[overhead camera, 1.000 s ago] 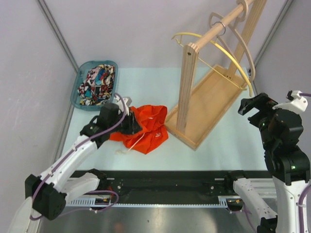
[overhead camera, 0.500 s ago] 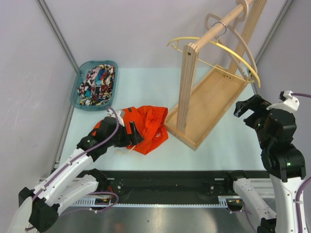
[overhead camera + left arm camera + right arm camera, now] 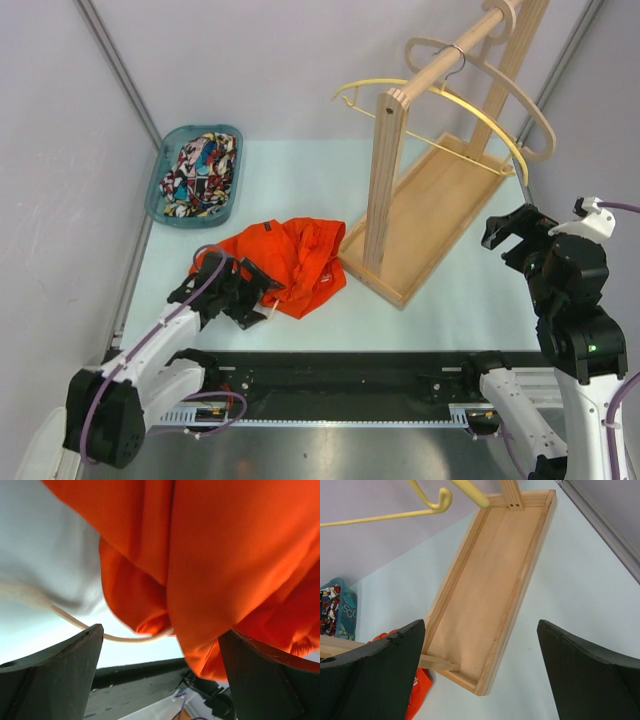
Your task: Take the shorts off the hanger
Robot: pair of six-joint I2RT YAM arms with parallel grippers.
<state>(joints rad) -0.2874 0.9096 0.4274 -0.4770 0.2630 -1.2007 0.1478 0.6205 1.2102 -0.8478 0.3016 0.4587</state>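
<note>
Two claws: my left gripper (image 3: 248,288) stands wide at the near edge of the orange shorts (image 3: 290,255), clamping nothing. My right gripper (image 3: 508,228) gapes wide too, in the air to the right of the wooden rack (image 3: 385,180).
Orange shorts: crumpled on the table (image 3: 300,170), just beside the rack's base (white drawstring (image 3: 75,622) trailing out).
Comic-print shorts: heaped in the teal basket (image 3: 157,195), far left.
Hangers: the yellow hanger (image 3: 441,499) and the wooden hanger (image 3: 425,43) hang from the rack's rail.

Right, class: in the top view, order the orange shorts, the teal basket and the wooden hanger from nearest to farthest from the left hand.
1. Orange shorts, directly in front of the left hand.
2. Teal basket, back left corner.
3. Wooden hanger, on the rail, far right.
</note>
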